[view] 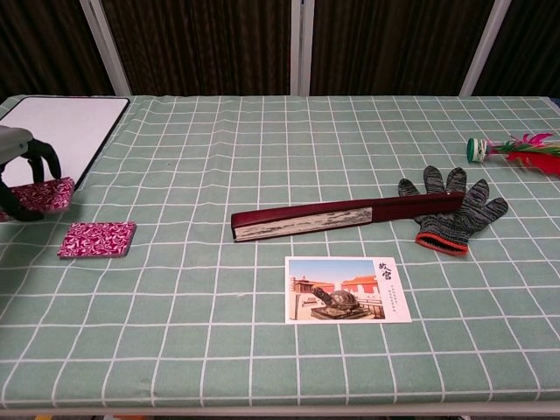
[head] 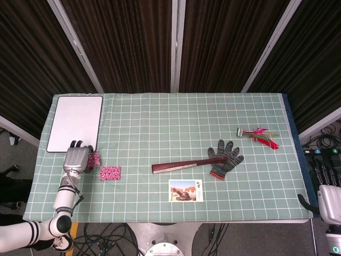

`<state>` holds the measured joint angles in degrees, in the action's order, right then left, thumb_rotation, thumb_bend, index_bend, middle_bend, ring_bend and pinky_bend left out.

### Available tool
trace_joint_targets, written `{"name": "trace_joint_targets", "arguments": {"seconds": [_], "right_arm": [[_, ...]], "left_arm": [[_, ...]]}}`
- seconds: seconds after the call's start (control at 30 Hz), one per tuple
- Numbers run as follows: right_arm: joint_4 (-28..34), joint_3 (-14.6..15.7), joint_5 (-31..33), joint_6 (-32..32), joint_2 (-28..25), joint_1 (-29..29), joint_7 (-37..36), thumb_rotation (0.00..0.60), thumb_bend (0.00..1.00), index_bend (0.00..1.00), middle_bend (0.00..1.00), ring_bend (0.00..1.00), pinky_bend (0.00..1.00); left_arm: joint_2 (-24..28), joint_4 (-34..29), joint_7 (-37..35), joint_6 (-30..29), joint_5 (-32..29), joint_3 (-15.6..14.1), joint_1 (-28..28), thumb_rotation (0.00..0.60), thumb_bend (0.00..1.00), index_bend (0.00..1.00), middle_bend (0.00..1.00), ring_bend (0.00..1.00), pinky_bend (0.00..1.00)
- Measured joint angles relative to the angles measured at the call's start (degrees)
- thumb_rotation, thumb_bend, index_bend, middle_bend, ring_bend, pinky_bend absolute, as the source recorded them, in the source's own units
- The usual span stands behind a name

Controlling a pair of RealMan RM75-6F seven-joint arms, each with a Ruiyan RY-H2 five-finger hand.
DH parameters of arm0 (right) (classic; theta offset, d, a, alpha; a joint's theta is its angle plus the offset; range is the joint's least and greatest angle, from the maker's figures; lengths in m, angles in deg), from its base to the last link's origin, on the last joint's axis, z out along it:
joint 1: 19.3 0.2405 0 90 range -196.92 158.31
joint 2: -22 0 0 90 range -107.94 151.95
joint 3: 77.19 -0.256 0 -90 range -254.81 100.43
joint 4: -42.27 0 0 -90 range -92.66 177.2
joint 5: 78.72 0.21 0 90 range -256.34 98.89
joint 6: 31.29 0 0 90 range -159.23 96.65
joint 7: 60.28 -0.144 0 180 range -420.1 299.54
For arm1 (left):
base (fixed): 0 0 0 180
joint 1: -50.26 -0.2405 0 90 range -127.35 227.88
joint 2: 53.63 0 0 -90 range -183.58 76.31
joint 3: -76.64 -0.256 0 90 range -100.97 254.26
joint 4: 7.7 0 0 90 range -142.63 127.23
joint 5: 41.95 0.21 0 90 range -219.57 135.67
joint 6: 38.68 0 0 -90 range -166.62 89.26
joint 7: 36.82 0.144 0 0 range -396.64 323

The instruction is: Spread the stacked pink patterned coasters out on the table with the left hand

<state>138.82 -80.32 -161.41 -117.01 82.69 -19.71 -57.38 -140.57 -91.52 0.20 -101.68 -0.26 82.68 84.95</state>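
Note:
One pink patterned coaster (head: 110, 173) (view: 97, 239) lies flat on the green checked cloth at the left front. My left hand (head: 76, 159) (view: 19, 168) is to its left, near the table's left edge, and holds the rest of the pink coasters (view: 38, 193) (head: 95, 159) lifted off the cloth, their edge showing past the fingers. How many it holds I cannot tell. My right hand is out of the chest view; it shows at the lower right of the head view.
A white board (head: 75, 123) (view: 58, 125) lies just behind the left hand. A closed dark red fan (view: 346, 217), a grey knit glove (view: 455, 215), a postcard (view: 347, 290) and a pink feather shuttlecock (view: 516, 146) sit toward the middle and right.

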Motion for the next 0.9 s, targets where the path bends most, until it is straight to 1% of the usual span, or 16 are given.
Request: {"name": "trace_joint_targets", "arguments": {"seconds": [0.07, 0.17, 0.2, 0.23, 0.4, 0.53, 0.77, 0.9], "right_arm": [[0.1, 0.0, 0.0, 0.0, 0.0, 0.0, 0.1, 0.600, 0.15, 0.00, 0.00, 0.00, 0.00], [0.3, 0.0, 0.1, 0.0, -0.1, 0.0, 0.4, 0.600, 0.15, 0.00, 0.00, 0.00, 0.00], [0.3, 0.1, 0.1, 0.0, -0.1, 0.0, 0.4, 0.600, 0.15, 0.00, 0.00, 0.00, 0.00], [0.3, 0.1, 0.0, 0.1, -0.1, 0.0, 0.5, 0.600, 0.15, 0.00, 0.00, 0.00, 0.00], [0.3, 0.2, 0.1, 0.3, 0.0, 0.0, 0.6, 0.600, 0.15, 0.00, 0.00, 0.00, 0.00], [0.3, 0.2, 0.1, 0.2, -0.1, 0.0, 0.4, 0.600, 0.15, 0.00, 0.00, 0.00, 0.00], [0.0, 0.2, 0.2, 0.5, 0.0, 0.1, 0.1, 0.600, 0.15, 0.00, 0.00, 0.00, 0.00], [-0.2, 0.2, 0.3, 0.7, 0.1, 0.1, -0.2, 0.600, 0.15, 0.00, 0.00, 0.00, 0.00]], "left_arm": [[-0.1, 0.6, -1.0, 0.5, 0.7, -0.2, -0.3, 0.600, 0.24, 0.31, 0.35, 0.11, 0.09], [0.0, 0.8, -2.0, 1.0, 1.6, -0.6, -0.7, 0.600, 0.22, 0.26, 0.21, 0.08, 0.09], [0.0, 0.9, -2.4, 1.0, 1.9, -0.6, -0.8, 0.600, 0.22, 0.24, 0.18, 0.07, 0.09], [0.1, 0.9, -2.9, 1.1, 2.3, -0.6, -0.9, 0.600, 0.21, 0.24, 0.17, 0.07, 0.09], [0.3, 1.0, -4.0, 0.4, 4.5, -0.7, -1.5, 0.600, 0.21, 0.22, 0.17, 0.07, 0.09], [1.0, -0.7, -4.2, 0.1, 4.9, -0.5, -1.7, 0.600, 0.21, 0.22, 0.18, 0.06, 0.08], [2.9, -7.8, -3.2, -0.7, 6.1, -0.8, -1.8, 0.600, 0.21, 0.22, 0.23, 0.06, 0.08], [3.4, -12.7, -0.6, -1.1, 5.9, -1.6, -1.5, 0.600, 0.20, 0.22, 0.24, 0.06, 0.08]]}}
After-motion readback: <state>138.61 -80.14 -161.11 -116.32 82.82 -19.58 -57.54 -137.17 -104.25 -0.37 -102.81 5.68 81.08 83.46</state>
